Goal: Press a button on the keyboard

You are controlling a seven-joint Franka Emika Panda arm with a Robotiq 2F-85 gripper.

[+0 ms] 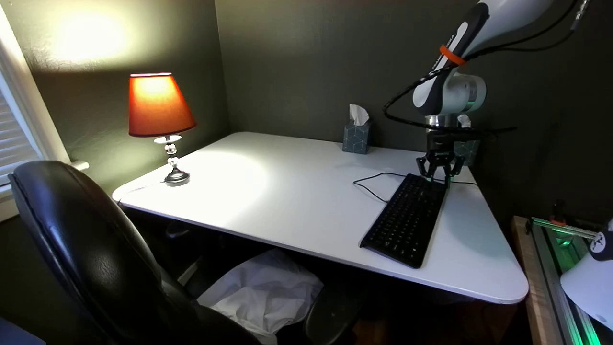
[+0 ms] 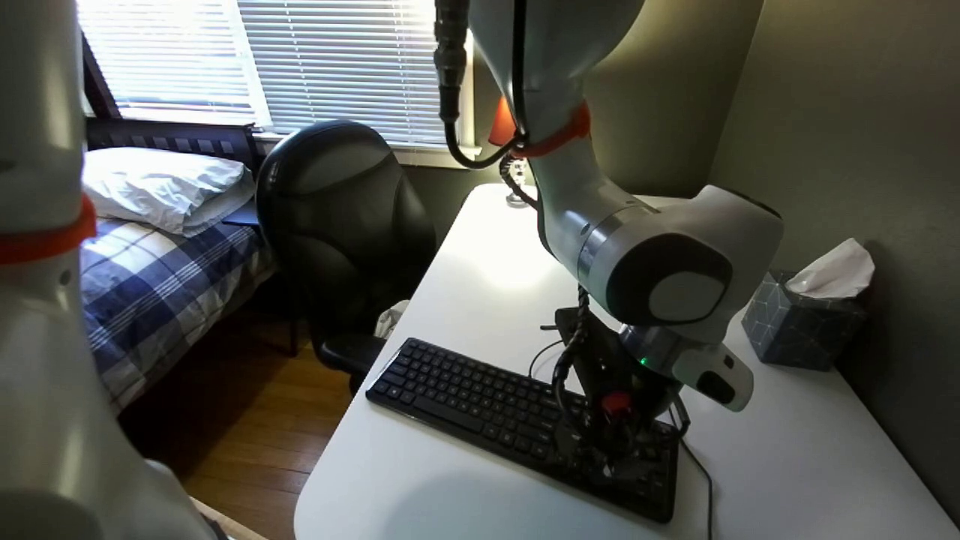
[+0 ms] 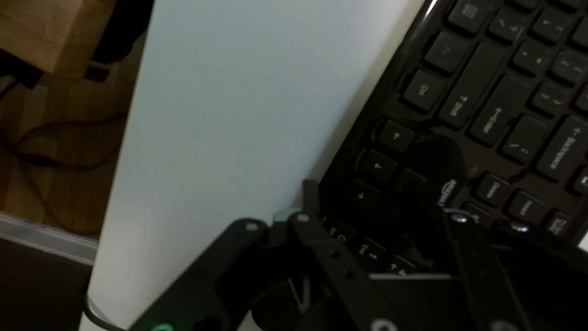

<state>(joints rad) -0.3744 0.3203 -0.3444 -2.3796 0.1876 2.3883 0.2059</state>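
"Black plastic, glossy along the rim, duller on the keycaps: that's your keyboard (image 1: 407,220), lying aslant on the smooth white desk (image 1: 287,177), with your gripper (image 1: 439,178) over its number-pad end."

"Have you got the jaws together?"

"Apart, with nothing held. In the wrist view one finger (image 3: 311,197) stands by the keyboard's long edge; the other, black on black, is over the keys. Whether either touches, you can't be sure."

"What should you expect of it?"

"Light and stiff, most likely, and apt to skate on so slick a surface, so push straight down. Lean hard and you may catch two keys. You'd do well to bring the fingers into one blunt tip and aim for the middle of, say, an arrow key (image 3: 377,165). Pressing needs no grasp; to shift the keyboard, take it across its narrow width, never by the thin, limp cable (image 2: 709,502)."

"And around you?"

"Towards the desk's back, a tissue box (image 1: 356,140) in dark card with pale angular lines, white tissue (image 1: 358,115) poking out. Farther off, a lamp (image 1: 160,108) with a tapered orange-red shade and glassy-balled stem. At the edge, a chair (image 1: 72,230), its black back shiny as leather."
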